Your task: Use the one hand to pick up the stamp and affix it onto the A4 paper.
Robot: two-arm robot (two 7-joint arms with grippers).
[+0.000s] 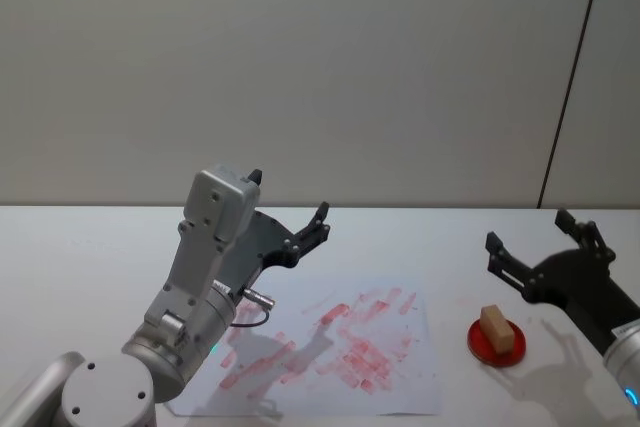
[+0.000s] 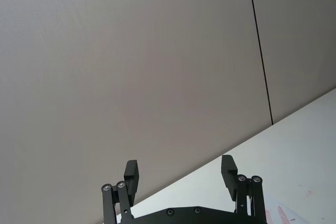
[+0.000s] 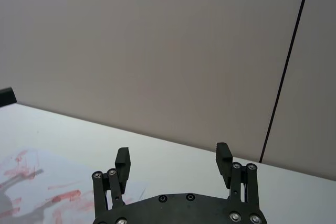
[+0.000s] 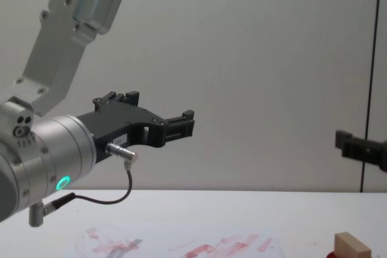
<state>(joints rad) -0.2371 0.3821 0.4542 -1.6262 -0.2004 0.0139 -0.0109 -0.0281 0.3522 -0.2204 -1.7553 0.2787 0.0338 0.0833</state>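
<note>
Left gripper (image 1: 288, 195), cable trailing, raised over A4 paper (image 1: 400, 387), jaws wide, empty. Sheet's far-left corner hidden behind arm; red-pink smears across it. Right of sheet, stamp (image 1: 495, 327), pale wooden block, sits on low red pad (image 1: 478, 339) on tabletop (image 1: 80, 247). Right gripper (image 1: 527, 229) hovers beyond it, jaws wide, empty, arm cut off at view's edge.
</note>
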